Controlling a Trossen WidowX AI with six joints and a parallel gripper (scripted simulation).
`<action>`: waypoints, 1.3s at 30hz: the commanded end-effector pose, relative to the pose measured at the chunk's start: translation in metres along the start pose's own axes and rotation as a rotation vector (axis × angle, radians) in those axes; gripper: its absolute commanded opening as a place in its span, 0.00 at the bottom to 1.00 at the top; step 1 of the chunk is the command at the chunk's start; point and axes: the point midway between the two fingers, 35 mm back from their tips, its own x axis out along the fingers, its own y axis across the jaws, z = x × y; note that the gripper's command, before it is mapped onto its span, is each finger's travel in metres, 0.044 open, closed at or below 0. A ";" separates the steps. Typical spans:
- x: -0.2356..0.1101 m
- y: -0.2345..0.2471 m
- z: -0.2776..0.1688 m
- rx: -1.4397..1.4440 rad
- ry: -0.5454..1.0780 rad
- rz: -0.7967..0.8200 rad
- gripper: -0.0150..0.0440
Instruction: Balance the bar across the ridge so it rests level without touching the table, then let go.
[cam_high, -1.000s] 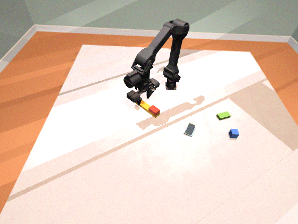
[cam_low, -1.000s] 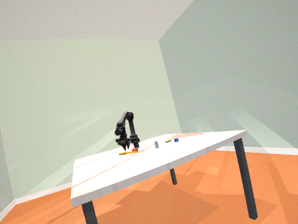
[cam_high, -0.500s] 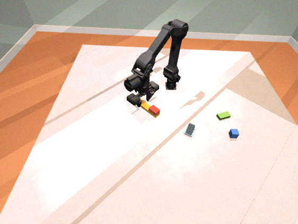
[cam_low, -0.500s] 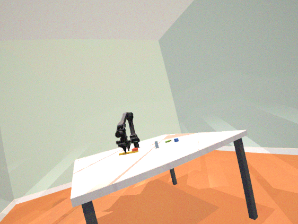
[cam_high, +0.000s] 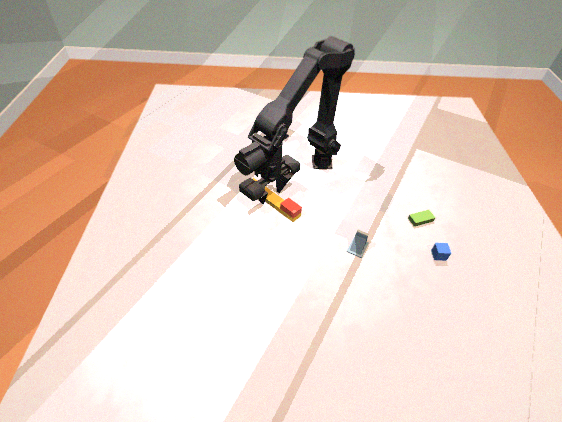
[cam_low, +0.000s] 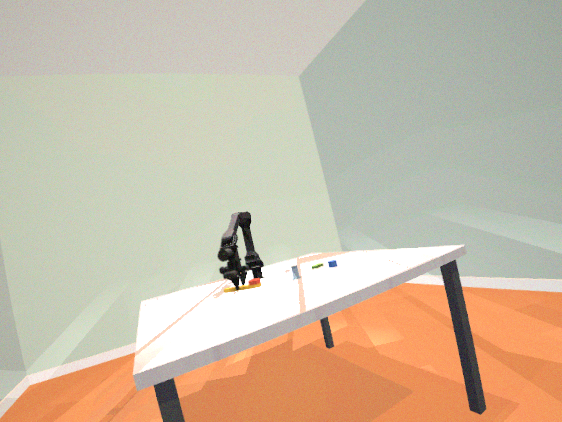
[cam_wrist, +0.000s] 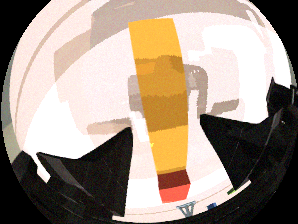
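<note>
A white table (cam_low: 350, 295) on dark legs is seen in a room with pale green walls and an orange floor. On the table the bar (cam_high: 278, 202) lies flat: a yellow strip with a red block (cam_high: 291, 205) at one end, the red end lying nearer to the arm's base. In the wrist view the bar (cam_wrist: 162, 106) runs lengthwise between the two dark fingers, a strip of white table being visible on each side of it, so that no finger is seen to touch it. The gripper (cam_high: 267, 187) is lowered over the yellow half of the bar, with its jaws spread and nothing pinched between them; whether the fingertips reach the table top cannot be told. From the exterior view the gripper (cam_low: 236, 277) is shown pointing downward just above the bar (cam_low: 242, 287). The arm (cam_high: 300, 95) is folded over from its base (cam_high: 322, 161), which stands just behind the bar. The ridge (cam_high: 358, 243), a small grey wedge, stands well apart from the bar, to the right in the top view. Beyond it a flat green block (cam_high: 421, 217) and a blue cube (cam_high: 441, 251) are placed near each other.
</note>
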 end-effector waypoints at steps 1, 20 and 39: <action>0.000 0.000 0.001 0.001 -0.006 0.002 0.79; -0.006 0.001 0.000 0.000 0.000 0.000 0.25; -0.053 0.007 0.000 0.000 -0.003 0.002 0.25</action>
